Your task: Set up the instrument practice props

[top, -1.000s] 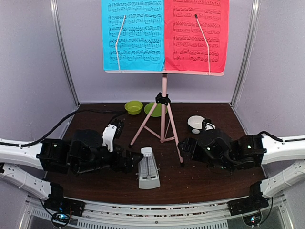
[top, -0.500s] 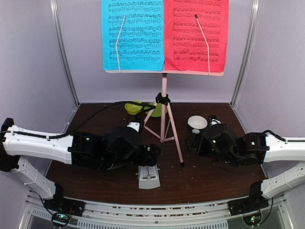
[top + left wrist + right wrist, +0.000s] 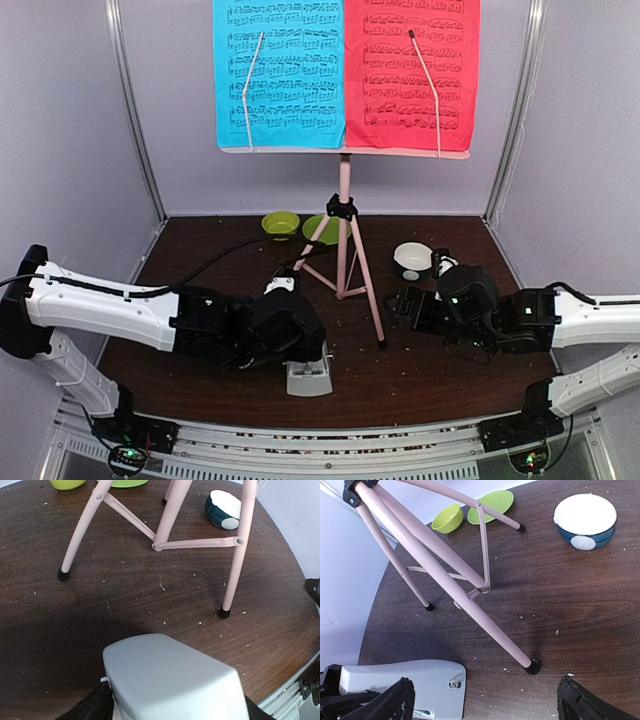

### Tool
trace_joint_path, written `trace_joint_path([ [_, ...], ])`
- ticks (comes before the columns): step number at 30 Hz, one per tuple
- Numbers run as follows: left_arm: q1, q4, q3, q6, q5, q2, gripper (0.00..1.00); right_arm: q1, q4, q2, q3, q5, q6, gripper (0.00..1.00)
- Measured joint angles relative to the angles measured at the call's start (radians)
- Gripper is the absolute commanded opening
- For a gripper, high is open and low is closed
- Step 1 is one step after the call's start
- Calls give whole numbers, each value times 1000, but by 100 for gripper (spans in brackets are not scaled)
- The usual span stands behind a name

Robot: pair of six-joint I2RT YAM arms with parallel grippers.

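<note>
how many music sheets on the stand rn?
2. The blue sheet is on the left half of the desk of the music stand, the red sheet on the right half, side by side. Any sheet tucked behind them would be hidden.

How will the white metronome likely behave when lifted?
The metronome looks smooth and tapered, so jaws may slip. Apparently lying on a flat face, it probably won't roll. Stood upright, its wide base should resist tipping.

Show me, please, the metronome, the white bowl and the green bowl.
metronome [image 3: 170, 675], left wrist view, on its pale upper face.
white bowl [image 3: 585, 514], right wrist view, on its white inside.
green bowl [image 3: 446, 519], right wrist view, on its inside.
</note>
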Motion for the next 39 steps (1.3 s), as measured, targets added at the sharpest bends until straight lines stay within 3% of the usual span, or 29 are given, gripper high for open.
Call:
trace_joint_path([
  [7, 0, 23, -40, 71, 0, -30, 74, 0, 113, 97, -11, -114, 5, 98],
  [14, 3, 13, -8, 123, 11, 35, 72, 5, 253, 113, -58, -189, 5, 97],
  [25, 5, 6, 1, 174, 3, 39, 51, 6, 368, 109, -136, -232, 5, 94],
  [34, 3, 27, -87, 363, 6, -117, 31, 9, 443, 107, -151, -296, -84, 77],
  [39, 3, 152, -125, 539, 7, -244, 24, 10, 478, 107, -151, -365, -167, 67],
])
